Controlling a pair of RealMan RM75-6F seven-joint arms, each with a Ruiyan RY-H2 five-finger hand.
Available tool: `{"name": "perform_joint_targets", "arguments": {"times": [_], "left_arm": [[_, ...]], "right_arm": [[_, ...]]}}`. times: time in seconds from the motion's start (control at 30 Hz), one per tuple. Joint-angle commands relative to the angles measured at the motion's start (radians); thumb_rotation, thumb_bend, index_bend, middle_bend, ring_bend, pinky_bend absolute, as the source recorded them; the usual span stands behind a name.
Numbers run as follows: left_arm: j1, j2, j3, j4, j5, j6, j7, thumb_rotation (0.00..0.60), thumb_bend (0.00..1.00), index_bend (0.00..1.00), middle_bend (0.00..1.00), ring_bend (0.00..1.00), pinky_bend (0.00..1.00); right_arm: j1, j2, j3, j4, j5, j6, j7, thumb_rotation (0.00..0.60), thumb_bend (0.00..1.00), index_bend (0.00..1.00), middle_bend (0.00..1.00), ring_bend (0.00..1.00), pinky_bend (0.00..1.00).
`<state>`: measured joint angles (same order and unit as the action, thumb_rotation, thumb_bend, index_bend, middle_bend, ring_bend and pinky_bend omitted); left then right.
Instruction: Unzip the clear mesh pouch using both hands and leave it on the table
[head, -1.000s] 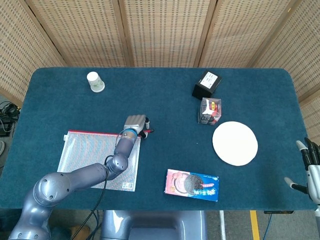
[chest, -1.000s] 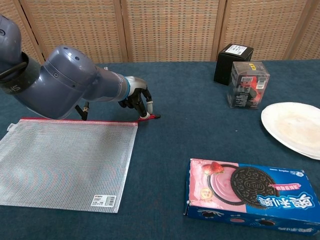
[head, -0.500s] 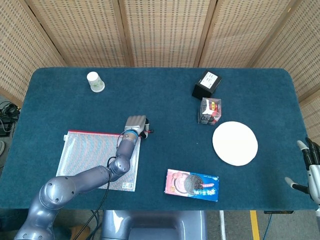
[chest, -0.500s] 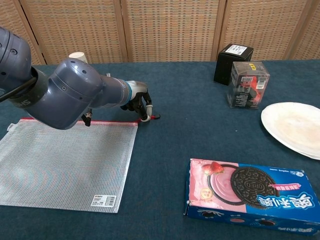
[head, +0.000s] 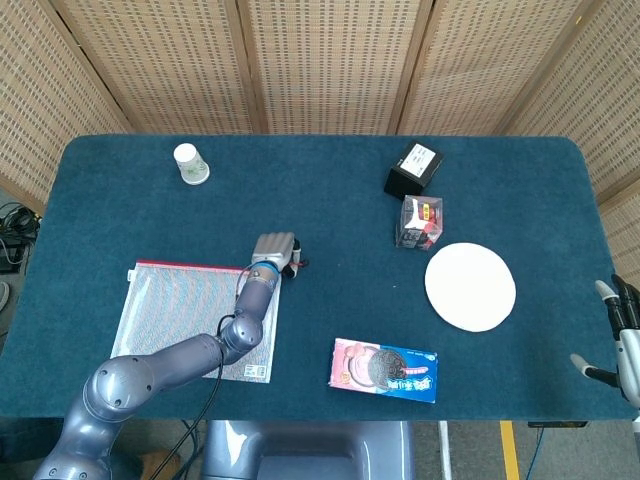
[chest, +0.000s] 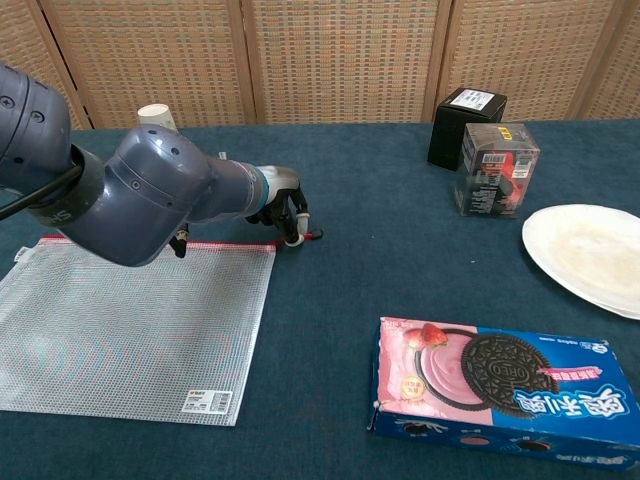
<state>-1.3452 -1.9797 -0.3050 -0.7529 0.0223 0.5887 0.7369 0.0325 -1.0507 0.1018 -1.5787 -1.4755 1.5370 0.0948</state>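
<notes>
The clear mesh pouch (chest: 130, 325) lies flat on the blue tabletop (head: 330, 200) in the lower left of the frame, its red zipper edge (chest: 150, 243) toward the back. The left hand (chest: 280, 205) is at the pouch's upper right corner, fingers (chest: 291, 228) curled down around the small red zipper pull (chest: 308, 237), which projects just past the corner; the fingers appear to pinch it, and the zipper looks closed along its length. The left arm (head: 180, 355) crosses above the pouch from the lower left.

The right hand (head: 620, 335) is at the far right edge of the head view, beyond the tabletop edge, fingers spread and holding nothing.

A white paper cup (head: 190, 164) stands in the upper left. A black box (chest: 468, 125) and a clear plastic box (chest: 496, 168) sit one behind the other at the upper right. A white plate (chest: 590, 255) lies on the right, and a biscuit package (chest: 500, 390) lies at the lower centre-right.
</notes>
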Motion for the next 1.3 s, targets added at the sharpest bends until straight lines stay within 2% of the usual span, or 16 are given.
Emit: {"name": "perform_joint_targets", "arguments": {"times": [0.03,0.17,0.4,0.63,0.77,0.8,0.9,1.03,1.1,1.17,1.23,1.3], "left_arm": [[0.008,0.012,-0.017,-0.023,0.024,0.009,-0.019,0.600,0.49,0.66,0.99,0.95,1.00],[0.025,0.057,-0.032,-0.100,0.063,0.034,-0.042,0.600,0.49,0.67,0.99,0.95,1.00],[0.101,0.216,-0.048,-0.352,0.164,0.109,-0.116,0.600,0.49,0.68,0.99,0.95,1.00],[0.156,0.320,-0.051,-0.503,0.244,0.146,-0.183,0.600,0.49,0.69,0.99,0.95,1.00],[0.176,0.364,-0.067,-0.562,0.283,0.157,-0.229,0.600,0.49,0.69,0.99,0.95,1.00],[0.183,0.380,-0.082,-0.587,0.301,0.163,-0.251,0.600,0.49,0.69,0.99,0.95,1.00],[0.196,0.409,-0.094,-0.631,0.338,0.168,-0.292,0.600,0.49,0.69,0.99,0.95,1.00],[0.202,0.439,-0.117,-0.673,0.369,0.163,-0.343,0.600,0.49,0.69,0.99,0.95,1.00],[0.200,0.449,-0.126,-0.687,0.393,0.170,-0.362,0.600,0.49,0.69,0.99,0.95,1.00],[0.198,0.455,-0.132,-0.697,0.413,0.177,-0.381,0.600,0.49,0.69,0.99,0.95,1.00],[0.196,0.456,-0.137,-0.702,0.427,0.184,-0.397,0.600,0.49,0.69,0.99,0.95,1.00],[0.195,0.455,-0.143,-0.705,0.440,0.189,-0.417,0.600,0.48,0.69,0.99,0.95,1.00]], "right_arm": [[0.000,0.001,-0.001,0.000,-0.002,0.001,0.004,0.600,0.00,0.03,0.00,0.00,0.00],[0.000,0.002,-0.002,0.000,-0.004,0.000,0.008,0.600,0.00,0.03,0.00,0.00,0.00],[0.003,0.003,-0.008,-0.006,-0.013,-0.008,0.019,0.600,0.00,0.04,0.00,0.00,0.00],[0.037,0.009,0.001,-0.018,-0.008,-0.061,0.053,0.600,0.00,0.05,0.00,0.00,0.00],[0.098,0.039,0.018,-0.039,-0.001,-0.155,0.092,0.600,0.00,0.06,0.01,0.00,0.00],[0.148,0.061,0.033,-0.064,0.005,-0.230,0.127,0.600,0.00,0.07,0.02,0.00,0.00],[0.240,0.114,0.063,-0.111,0.038,-0.378,0.178,0.600,0.00,0.08,0.12,0.03,0.00],[0.352,0.115,0.111,-0.146,0.105,-0.539,0.252,0.600,0.00,0.09,0.32,0.22,0.01],[0.406,0.099,0.136,-0.160,0.152,-0.624,0.324,0.600,0.00,0.10,0.43,0.36,0.11],[0.454,0.089,0.160,-0.171,0.204,-0.713,0.410,0.600,0.00,0.11,0.57,0.52,0.40],[0.496,0.084,0.180,-0.174,0.246,-0.793,0.474,0.600,0.00,0.13,0.66,0.63,0.61],[0.540,0.071,0.197,-0.167,0.283,-0.866,0.515,0.600,0.00,0.14,0.71,0.69,0.72]]}}
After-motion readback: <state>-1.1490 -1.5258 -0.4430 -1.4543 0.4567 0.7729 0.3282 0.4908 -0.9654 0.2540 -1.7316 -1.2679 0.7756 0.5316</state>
